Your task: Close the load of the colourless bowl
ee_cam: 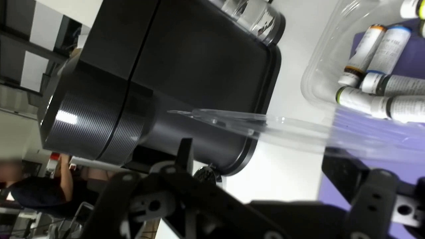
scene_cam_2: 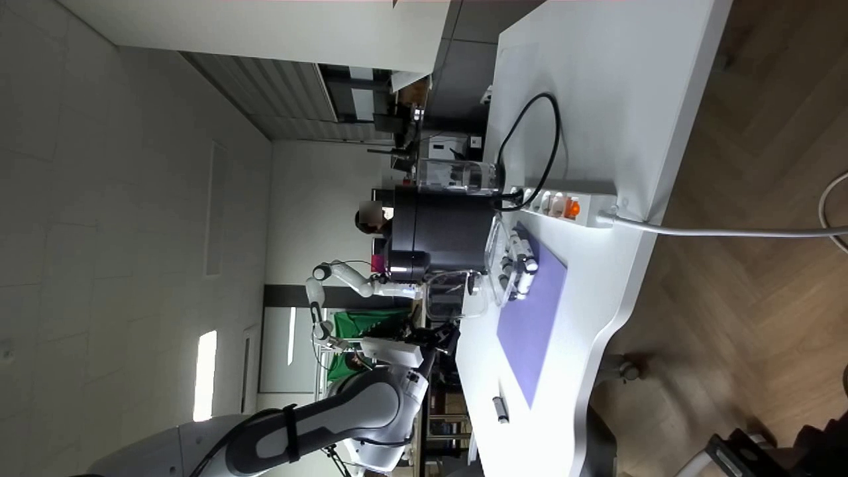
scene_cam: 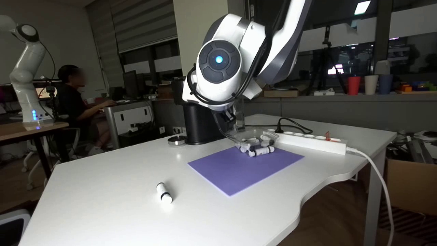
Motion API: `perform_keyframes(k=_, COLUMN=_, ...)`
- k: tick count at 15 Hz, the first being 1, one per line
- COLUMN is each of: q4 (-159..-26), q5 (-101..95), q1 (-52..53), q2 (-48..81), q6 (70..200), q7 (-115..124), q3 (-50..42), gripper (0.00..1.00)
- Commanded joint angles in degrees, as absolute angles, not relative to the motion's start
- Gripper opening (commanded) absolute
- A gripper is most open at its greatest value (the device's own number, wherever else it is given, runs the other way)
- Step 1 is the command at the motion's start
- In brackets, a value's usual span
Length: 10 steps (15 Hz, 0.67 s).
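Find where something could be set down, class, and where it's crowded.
Bare: the table between the lone cylinder and purple sheet, and the sheet's end nearest that cylinder. Crowded: around the colourless container, near the black machine and power strip.

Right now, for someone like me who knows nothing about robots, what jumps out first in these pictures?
First, probably the big white arm arching over the white table, its blue light glowing in an exterior view. Next comes the purple sheet, with a clear plastic container of white tubes resting partly on it, its lid standing open. In the wrist view, the bulky black machine near that container takes up much of the picture.
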State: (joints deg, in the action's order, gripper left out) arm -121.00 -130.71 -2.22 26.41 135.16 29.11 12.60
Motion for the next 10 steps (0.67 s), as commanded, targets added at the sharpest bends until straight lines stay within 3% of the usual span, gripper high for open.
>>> perform_keyframes(k=1, q4=-124.7, q5=-124.6, q1=-4.7, q2=20.3, q6=140.7, q7=27.7, q3=9.8, gripper=1.00)
perform_keyframes(k=10, q4=-125.7, q5=-103.4, q1=-14.5, q2=16.1, q6=156.5, q7=13.8, q3=-3.3, gripper=1.00)
